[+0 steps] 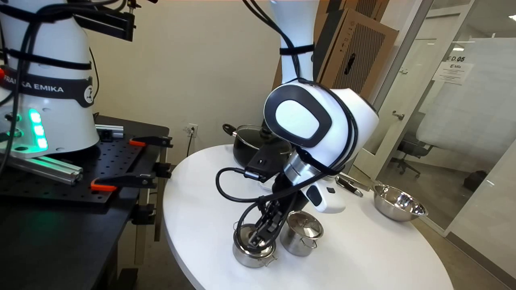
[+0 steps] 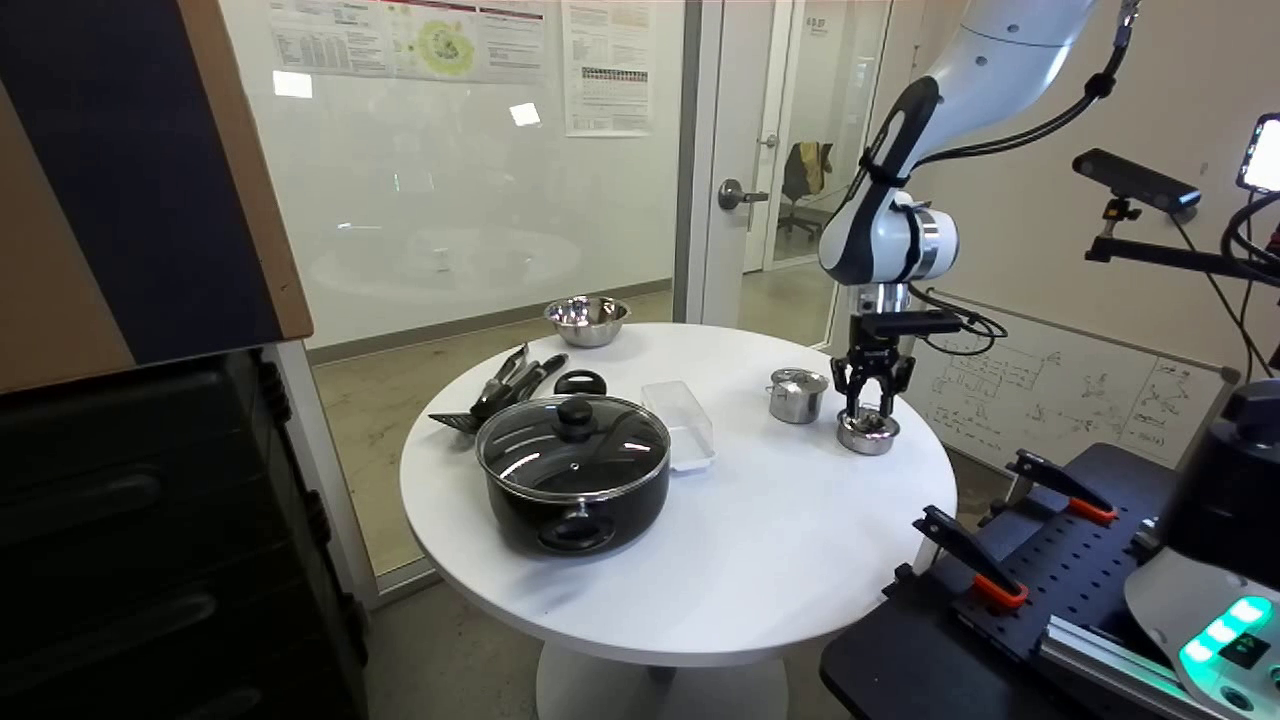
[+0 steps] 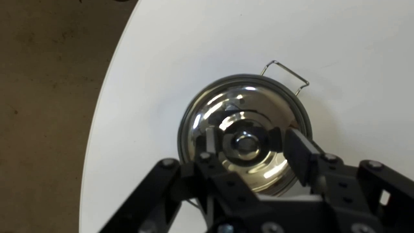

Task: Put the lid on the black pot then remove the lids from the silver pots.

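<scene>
The glass lid with its black knob lies on top of the black pot. Two small silver pots stand close together across the table. A shiny steel lid covers the silver pot nearer the table's edge; the second silver pot also bears a lid. Over the first steel lid my gripper points down, its fingers on either side of the small centre knob. Gaps show between the knob and both fingers, so the gripper is open and holds nothing.
A clear plastic container sits beside the black pot. Black-handled utensils lie behind it, and a steel bowl stands at the far rim. The round table's edge runs near the silver pot under the gripper.
</scene>
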{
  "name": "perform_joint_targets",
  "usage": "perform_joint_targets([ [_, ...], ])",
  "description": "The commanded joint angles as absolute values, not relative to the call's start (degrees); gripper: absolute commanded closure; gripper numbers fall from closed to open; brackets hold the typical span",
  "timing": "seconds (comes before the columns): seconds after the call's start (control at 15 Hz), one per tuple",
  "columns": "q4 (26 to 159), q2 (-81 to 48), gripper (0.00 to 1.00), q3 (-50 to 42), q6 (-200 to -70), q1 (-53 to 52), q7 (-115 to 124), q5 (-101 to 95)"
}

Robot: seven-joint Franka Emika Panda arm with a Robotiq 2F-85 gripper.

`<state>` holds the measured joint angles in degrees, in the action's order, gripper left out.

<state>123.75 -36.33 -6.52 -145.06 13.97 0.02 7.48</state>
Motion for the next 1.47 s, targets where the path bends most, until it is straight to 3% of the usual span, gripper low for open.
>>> perform_joint_targets([
  [0.0, 123.4, -36.9, 0.73, -6.2, -146.1, 14.2, 0.2, 8.6],
  [0.2, 123.5, -36.6, 0.99, -6.1, -146.1, 14.4, -0.1, 8.7],
  [0.27, 123.5, -36.5, 1.0, -6.0, -146.1, 14.4, -0.2, 8.7],
  [0.4, 123.9, -35.8, 0.95, -5.6, -145.6, 14.8, -0.8, 9.1],
  [1.0, 130.6, -22.9, 0.95, 0.6, -142.2, 17.4, -11.3, 14.9],
  [1.4, 134.2, -23.5, 0.95, -0.2, -143.4, 10.2, -8.8, 9.6],
])
